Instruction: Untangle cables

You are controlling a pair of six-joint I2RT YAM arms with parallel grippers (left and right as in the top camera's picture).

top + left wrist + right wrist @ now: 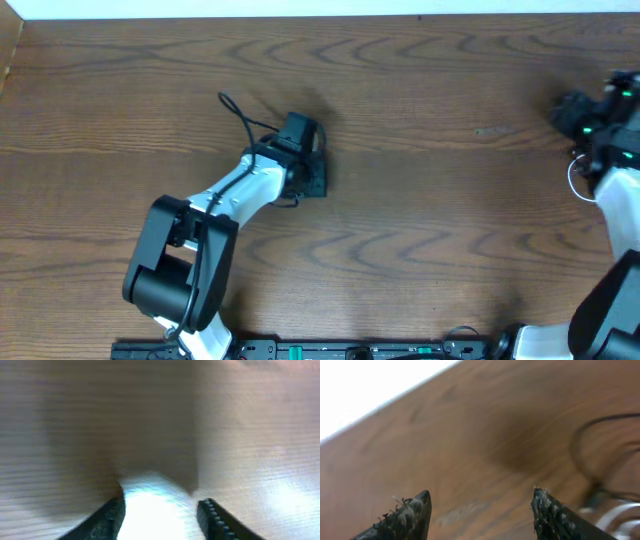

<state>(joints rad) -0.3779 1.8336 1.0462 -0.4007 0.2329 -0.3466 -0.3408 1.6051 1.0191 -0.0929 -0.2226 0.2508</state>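
Left gripper (161, 505) sits low over the bare table (420, 200), fingers apart, nothing visibly held. Far right, the right gripper (480, 495) is partly open just beside the cables (595, 492), black and white loops. They look light and limp; pinch one strand near a plug.

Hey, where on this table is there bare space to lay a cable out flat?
The widest bare wood lies between the left gripper and the right gripper, across the table's middle. The far left corner is bare too. It is crowded at the right edge, where the cables loop beside the right arm.
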